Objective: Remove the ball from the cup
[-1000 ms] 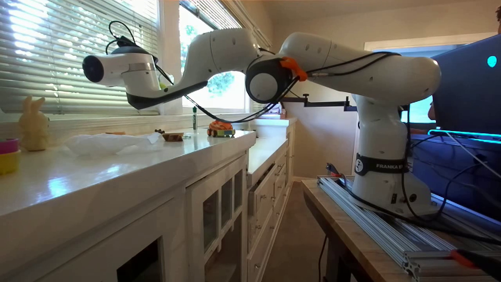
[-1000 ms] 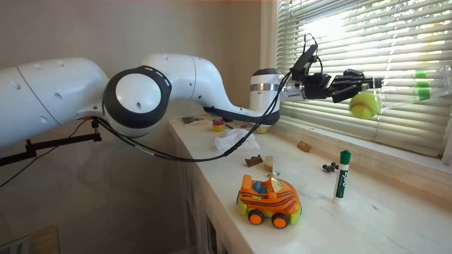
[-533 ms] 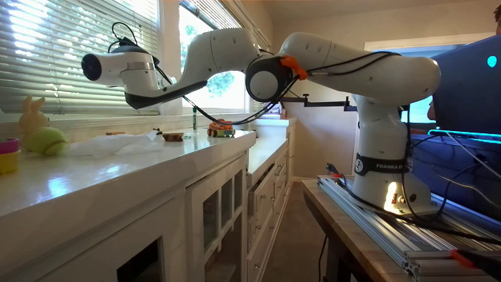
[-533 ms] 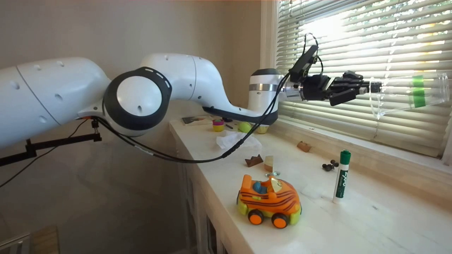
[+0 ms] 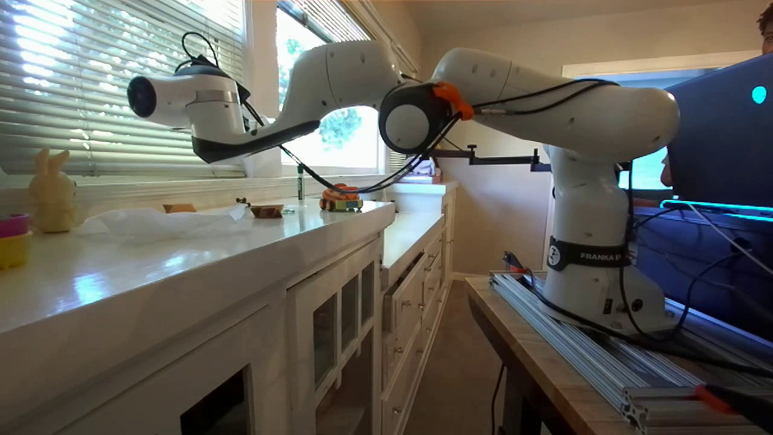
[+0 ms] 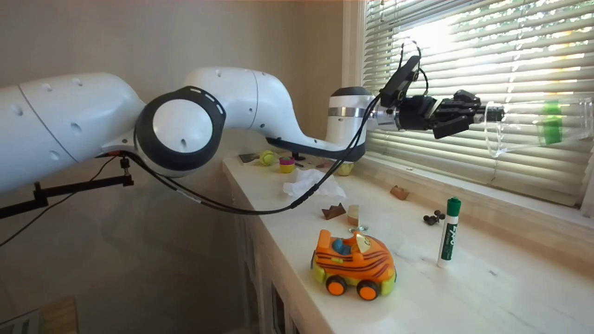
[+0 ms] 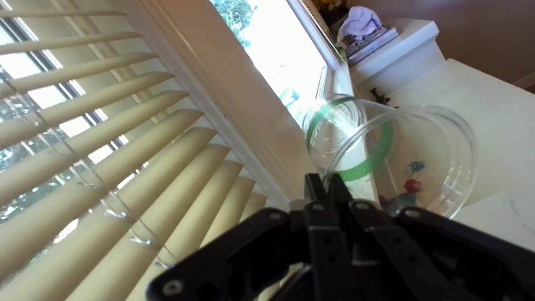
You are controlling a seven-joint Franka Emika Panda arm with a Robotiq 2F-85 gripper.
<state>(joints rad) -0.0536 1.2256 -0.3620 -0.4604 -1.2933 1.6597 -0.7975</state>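
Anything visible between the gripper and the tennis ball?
Apparently yes: in an exterior view, a crumpled white sheet, then the pink and yellow tub, lie roughly between the gripper and the tennis ball. Both sit lower than the gripper, which holds the clear cup.

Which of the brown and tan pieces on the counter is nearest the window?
The lone brown piece; the zigzag-topped piece and the tan piece beside it sit closer to the toy car.

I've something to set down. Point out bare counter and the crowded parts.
In an exterior view, the counter is bare between the car and the marker, and on toward the camera. Another bare patch lies between the white sheet and the front edge. The far end is crowded with ball, tub and bunny; small pieces litter the middle.
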